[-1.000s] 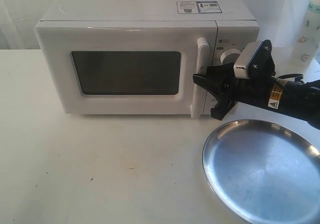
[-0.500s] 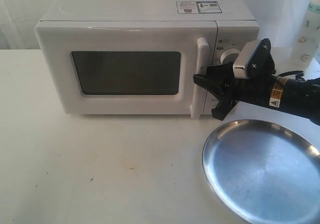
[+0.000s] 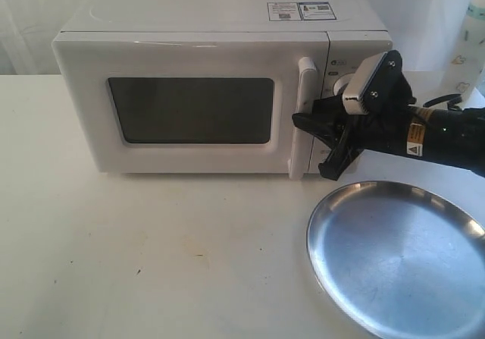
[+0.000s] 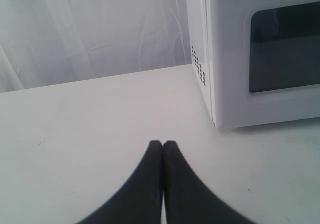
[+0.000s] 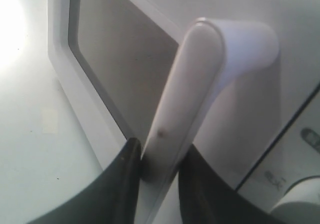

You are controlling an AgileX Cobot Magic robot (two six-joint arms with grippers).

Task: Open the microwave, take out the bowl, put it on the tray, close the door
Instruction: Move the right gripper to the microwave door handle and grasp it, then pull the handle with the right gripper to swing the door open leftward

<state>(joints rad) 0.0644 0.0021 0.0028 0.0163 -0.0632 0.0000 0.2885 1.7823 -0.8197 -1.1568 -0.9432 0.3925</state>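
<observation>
Clamped with the right claw [image 3: 311,146] on the handle [image 5: 185,98] of the door [image 3: 83,111], shut flush on the microwave [image 3: 227,20]. Stiff, smooth plastic, likely slippery — best gripped mid-bar and swung out in an arc. Parked with the left claw [image 4: 163,146] pressed together over bare surface [image 3: 151,255] by the vented side [image 4: 198,66]. No sight of the bowl behind the dark window [image 3: 189,110]. Ample room on the tray [image 3: 394,255], near the microwave's knob end — pale curtain [image 4: 75,28] behind.

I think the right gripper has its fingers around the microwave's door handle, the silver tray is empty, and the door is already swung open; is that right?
Not quite: the door is closed, flush with the front of the microwave in the exterior view. The rest holds: the right gripper has its fingers around the handle, and the tray is empty.
</observation>
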